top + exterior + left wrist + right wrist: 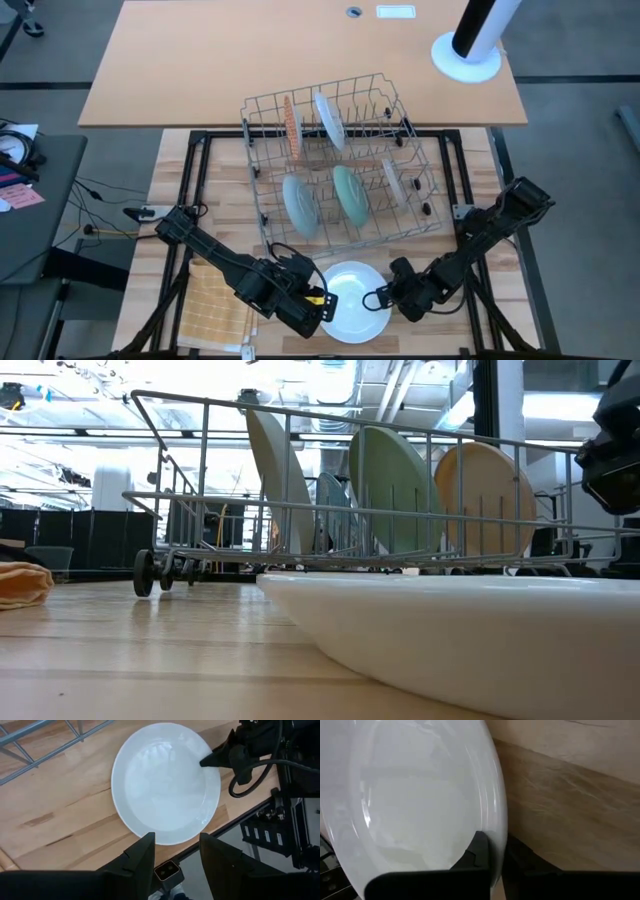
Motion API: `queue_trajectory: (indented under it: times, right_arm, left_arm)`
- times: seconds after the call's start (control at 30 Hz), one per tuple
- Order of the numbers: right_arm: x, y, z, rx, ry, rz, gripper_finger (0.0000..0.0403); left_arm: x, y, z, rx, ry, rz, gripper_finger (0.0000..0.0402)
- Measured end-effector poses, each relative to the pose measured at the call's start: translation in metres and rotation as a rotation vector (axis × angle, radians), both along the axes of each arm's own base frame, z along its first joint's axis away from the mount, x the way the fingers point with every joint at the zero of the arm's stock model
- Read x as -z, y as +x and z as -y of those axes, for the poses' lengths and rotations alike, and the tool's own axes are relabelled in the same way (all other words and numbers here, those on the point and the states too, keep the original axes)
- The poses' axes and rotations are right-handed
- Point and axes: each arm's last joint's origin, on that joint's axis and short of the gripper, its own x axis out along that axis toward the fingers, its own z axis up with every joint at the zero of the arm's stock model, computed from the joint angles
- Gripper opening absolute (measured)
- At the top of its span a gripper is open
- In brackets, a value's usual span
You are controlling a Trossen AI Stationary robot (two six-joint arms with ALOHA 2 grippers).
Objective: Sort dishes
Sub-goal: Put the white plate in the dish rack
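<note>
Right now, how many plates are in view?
6. Five stand in the wire rack: orange-red patterned plate, white plate, two teal-green plates, pale plate. A white plate lies flat between both pincers. Others may be hidden.

White plate (470, 635) cut off, low view

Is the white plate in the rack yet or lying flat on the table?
Flat on the table: the white plate lies face-up before the wire rack, its rim between the right gripper's fingers.
</note>
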Motion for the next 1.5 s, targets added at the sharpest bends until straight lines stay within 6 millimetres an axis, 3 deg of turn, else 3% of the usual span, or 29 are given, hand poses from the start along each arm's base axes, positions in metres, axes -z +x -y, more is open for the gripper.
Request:
queue_trajectory:
  times: [0.27, 0.97, 1.03, 1.2, 1.5]
  right_arm:
    - [-0.009, 0.004, -0.003, -0.016, 0.043, 0.081, 0.001]
    - [-0.113, -0.028, 0.013, -0.127, 0.146, 0.45, 0.0003]
    - [-0.123, -0.033, 0.016, -0.141, 0.149, 0.494, 0.0003]
    - [-0.15, -0.044, 0.029, -0.163, 0.154, 0.622, 0.0003]
    - [-0.226, -0.042, 0.066, -0.02, 0.042, 0.897, 0.0003]
  left_arm:
    - [0.0, -0.003, 0.004, -0.005, -0.01, 0.001, 0.0149]
    - [-0.01, -0.014, 0.003, -0.02, 0.07, 0.035, 0.0149]
    - [-0.02, -0.02, -0.001, -0.028, 0.083, 0.048, 0.0149]
    - [-0.067, -0.048, -0.025, -0.087, 0.136, 0.192, 0.0149]
    - [-0.122, -0.091, -0.065, -0.215, 0.358, 0.428, 0.0149]
